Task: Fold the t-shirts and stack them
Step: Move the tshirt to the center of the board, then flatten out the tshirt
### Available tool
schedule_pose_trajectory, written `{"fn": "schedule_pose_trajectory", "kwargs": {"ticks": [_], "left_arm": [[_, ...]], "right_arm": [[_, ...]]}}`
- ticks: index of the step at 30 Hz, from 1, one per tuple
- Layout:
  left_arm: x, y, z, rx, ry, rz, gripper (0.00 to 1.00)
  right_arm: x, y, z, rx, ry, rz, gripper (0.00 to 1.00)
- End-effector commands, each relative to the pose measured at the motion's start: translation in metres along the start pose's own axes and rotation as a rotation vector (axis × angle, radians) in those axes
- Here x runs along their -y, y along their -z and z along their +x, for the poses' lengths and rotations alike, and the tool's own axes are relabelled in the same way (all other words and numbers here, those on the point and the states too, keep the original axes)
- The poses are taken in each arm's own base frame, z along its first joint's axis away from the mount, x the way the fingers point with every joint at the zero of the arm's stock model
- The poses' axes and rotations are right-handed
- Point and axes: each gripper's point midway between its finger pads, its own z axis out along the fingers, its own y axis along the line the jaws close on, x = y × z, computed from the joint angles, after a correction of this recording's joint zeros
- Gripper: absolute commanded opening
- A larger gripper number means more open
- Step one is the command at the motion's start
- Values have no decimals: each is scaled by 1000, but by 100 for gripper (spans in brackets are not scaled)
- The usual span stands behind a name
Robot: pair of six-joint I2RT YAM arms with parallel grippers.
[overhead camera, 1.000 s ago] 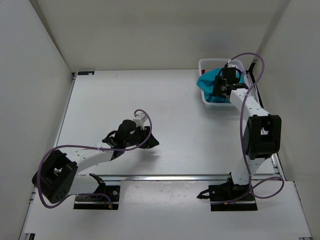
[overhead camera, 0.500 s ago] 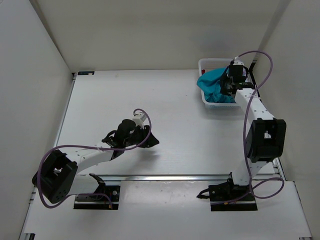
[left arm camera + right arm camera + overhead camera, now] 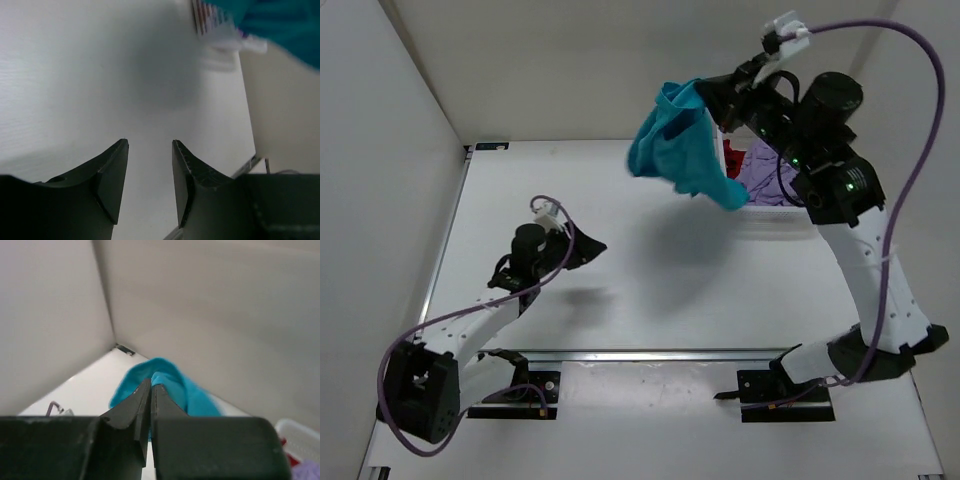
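My right gripper (image 3: 703,97) is raised high above the table's back, shut on the teal t-shirt (image 3: 682,150), which hangs bunched below it in mid-air. In the right wrist view the teal t-shirt (image 3: 172,385) sticks out past the closed right gripper (image 3: 151,383). The lavender t-shirt (image 3: 768,178) and the dark red t-shirt (image 3: 736,158) lie in the white basket (image 3: 752,210) at the back right. My left gripper (image 3: 591,246) hovers over the table's left middle; in its wrist view the left gripper (image 3: 149,143) stands open with only bare table between its fingers.
White walls close in the table on the left, back and right. The basket (image 3: 215,22) shows blurred at the top of the left wrist view. A metal rail (image 3: 680,353) runs along the near edge by the arm bases.
The right arm has lifted the teal t-shirt out of the basket, up and to the left, uncovering the lavender and dark red shirts. The left arm has swung left and back a little.
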Motion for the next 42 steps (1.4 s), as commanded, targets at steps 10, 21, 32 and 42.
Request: {"fn": "schedule_pose_trajectory", "kwargs": {"ticks": [10, 21, 32, 42], "left_arm": [[-36, 37, -40, 156, 116, -100, 53], [-67, 30, -14, 114, 81, -245, 55], [-133, 58, 15, 72, 116, -498, 58], [-158, 59, 15, 119, 217, -544, 61]], "right_arm": [[62, 90, 264, -254, -360, 32, 0], [110, 138, 331, -421, -417, 446, 69], [-8, 224, 450, -867, -457, 383, 21], [-39, 262, 481, -975, -570, 309, 48]]}}
